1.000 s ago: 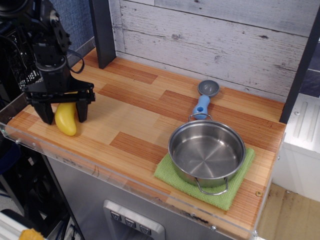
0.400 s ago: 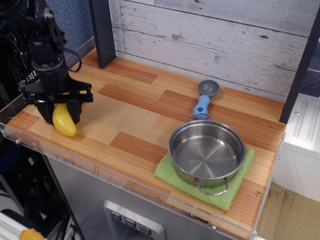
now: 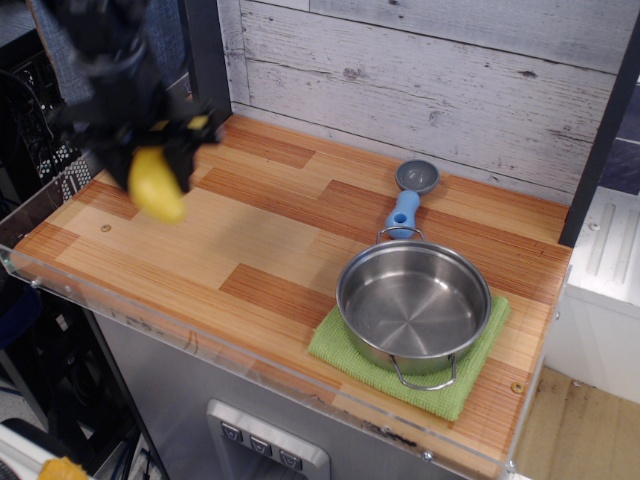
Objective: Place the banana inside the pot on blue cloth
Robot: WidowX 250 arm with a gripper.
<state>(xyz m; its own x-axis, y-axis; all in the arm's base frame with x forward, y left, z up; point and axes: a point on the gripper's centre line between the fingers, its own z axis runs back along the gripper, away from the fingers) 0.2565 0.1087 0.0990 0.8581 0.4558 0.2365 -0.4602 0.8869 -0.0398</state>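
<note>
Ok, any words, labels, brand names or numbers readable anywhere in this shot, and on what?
None can be read.
Banana, pot, green cloth, scoop: no print visible.
The buttons on the front panel below the counter carry marks too small to read.

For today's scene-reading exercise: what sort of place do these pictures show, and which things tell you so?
Probably a toy kitchen set up as a robot test bench: a wood-pattern counter holding a steel pot on a green cloth, a blue-handled scoop, with a gripper carrying a plastic banana.

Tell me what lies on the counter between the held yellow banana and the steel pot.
Nothing: in the single camera view, only bare striped wooden counter separates the plump yellow toy banana, clamped in the black gripper, from the shiny round steel pot.
</note>
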